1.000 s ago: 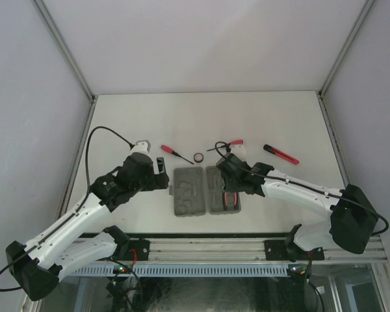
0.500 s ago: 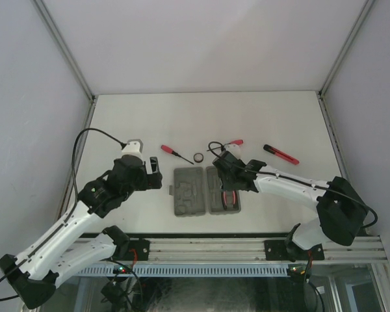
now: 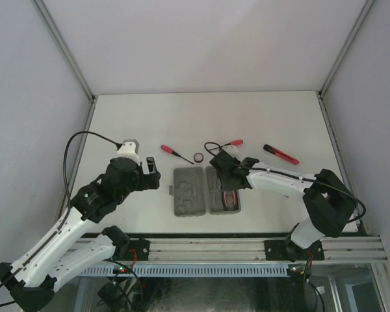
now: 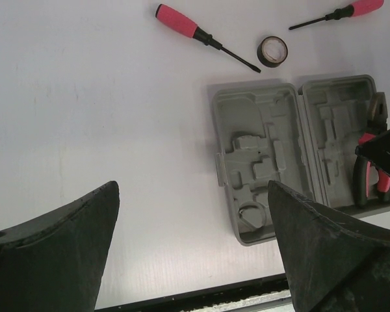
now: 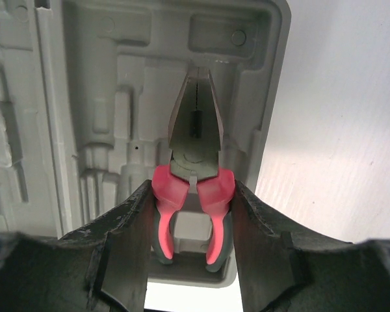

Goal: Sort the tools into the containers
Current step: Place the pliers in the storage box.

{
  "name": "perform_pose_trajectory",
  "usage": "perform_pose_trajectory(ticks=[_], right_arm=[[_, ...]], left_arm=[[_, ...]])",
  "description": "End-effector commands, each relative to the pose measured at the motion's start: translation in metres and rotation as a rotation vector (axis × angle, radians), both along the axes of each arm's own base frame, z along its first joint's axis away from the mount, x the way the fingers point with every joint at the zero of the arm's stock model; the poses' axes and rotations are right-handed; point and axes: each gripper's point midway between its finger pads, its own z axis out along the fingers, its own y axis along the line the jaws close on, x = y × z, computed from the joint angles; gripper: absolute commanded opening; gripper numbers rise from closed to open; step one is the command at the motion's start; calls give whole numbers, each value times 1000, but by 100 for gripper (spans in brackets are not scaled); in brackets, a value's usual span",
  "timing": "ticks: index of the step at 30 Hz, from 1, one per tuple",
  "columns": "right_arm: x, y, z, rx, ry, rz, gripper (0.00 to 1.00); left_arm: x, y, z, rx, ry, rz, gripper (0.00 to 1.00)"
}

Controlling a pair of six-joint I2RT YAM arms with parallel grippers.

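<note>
The grey case (image 3: 188,192) lies open in two halves near the front of the table. Red-handled pliers (image 5: 194,130) rest in a recess of its right half, and my right gripper (image 5: 192,188) is shut on them, fingers pressed against both handles. From above, the right gripper (image 3: 229,187) sits over the pliers (image 3: 231,200). My left gripper (image 3: 156,175) hangs open and empty left of the case (image 4: 260,149). Behind the case lie a red-handled screwdriver (image 3: 172,151), a black ring (image 3: 199,157), a second screwdriver (image 3: 233,143) and a slim red-black tool (image 3: 281,154).
Grey walls enclose the white table on three sides. A metal rail (image 3: 214,247) with both arm bases runs along the near edge. In the left wrist view, the left screwdriver (image 4: 182,23) and ring (image 4: 272,51) lie beyond the case, with the table edge (image 4: 201,296) below.
My left arm has drawn back to the left, away from the case, its jaws opening a little wider. The right gripper has lowered the pliers into the case.
</note>
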Motion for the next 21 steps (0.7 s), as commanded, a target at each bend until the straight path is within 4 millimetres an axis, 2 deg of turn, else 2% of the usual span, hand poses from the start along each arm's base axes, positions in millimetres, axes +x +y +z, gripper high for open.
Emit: perform_pose_trajectory(ticks=[1, 10, 15, 21], right_arm=[[17, 11, 7, 17, -35, -18, 0], [18, 9, -3, -5, -22, -49, 3], [19, 10, 2, 13, -31, -52, 21], [20, 15, 17, 60, -62, -52, 40]], left_arm=[[6, -3, 5, 1, -25, -12, 98], [6, -5, 4, 1, -20, -23, 98], [6, -7, 3, 2, -15, -33, 98], [5, -7, 3, 3, -12, -37, 98]])
